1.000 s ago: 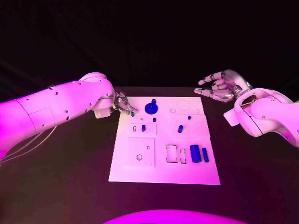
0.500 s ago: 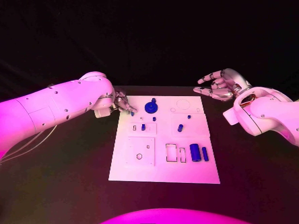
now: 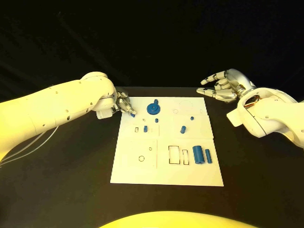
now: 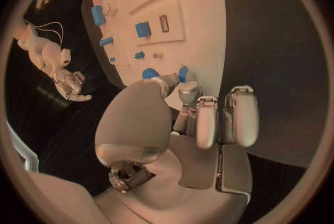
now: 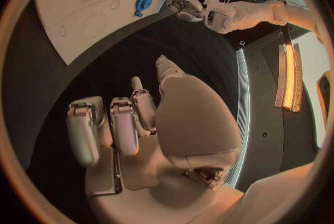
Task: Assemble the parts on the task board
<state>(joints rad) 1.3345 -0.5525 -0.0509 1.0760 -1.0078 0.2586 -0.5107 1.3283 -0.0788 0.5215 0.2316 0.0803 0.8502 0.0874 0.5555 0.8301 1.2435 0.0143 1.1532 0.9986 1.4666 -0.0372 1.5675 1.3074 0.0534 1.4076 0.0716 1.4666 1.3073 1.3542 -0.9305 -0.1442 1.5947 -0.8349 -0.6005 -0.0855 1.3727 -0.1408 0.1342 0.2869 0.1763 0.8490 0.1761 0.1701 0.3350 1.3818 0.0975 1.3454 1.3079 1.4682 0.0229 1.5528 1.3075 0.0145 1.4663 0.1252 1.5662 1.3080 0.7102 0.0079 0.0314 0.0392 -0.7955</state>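
White task board (image 3: 167, 171) sits mid-frame in the head view on the black table (image 3: 70, 190), long side running up the picture. Left hand (image 3: 122, 105) is at the board's upper left corner, fingers bunched together and pinching a small blue peg (image 3: 133, 115) right at the board edge; the left wrist view shows the same peg (image 4: 182, 73) caught between fingertips (image 4: 188, 90) over the board's (image 4: 202, 29) corner, whether the peg touches the board cannot be told. Right hand (image 3: 223, 87) hovers off the board's upper right corner, above the table, fingers apart and loosely curled, nothing in it; right wrist view confirms the palm (image 5: 188, 123) is free and fingers spread. On the board: a round blue knob part (image 3: 153, 108) in the upper middle, just right of the left hand; a tiny blue piece (image 3: 192, 117) upper right; a short blue peg (image 3: 146, 128) center left and another small one (image 3: 156, 120) just above it; a slanted blue piece (image 3: 184, 128) center right; a larger blue cylinder (image 3: 198, 155) and a thin blue bar (image 3: 208, 155) side by side lower right, beside rectangular cutouts (image 3: 174, 155). Lower left panel has two roundish holes. A faint circle outline (image 3: 187, 105) sits in the upper right of the board. The two hands are well apart, one at each upper corner.
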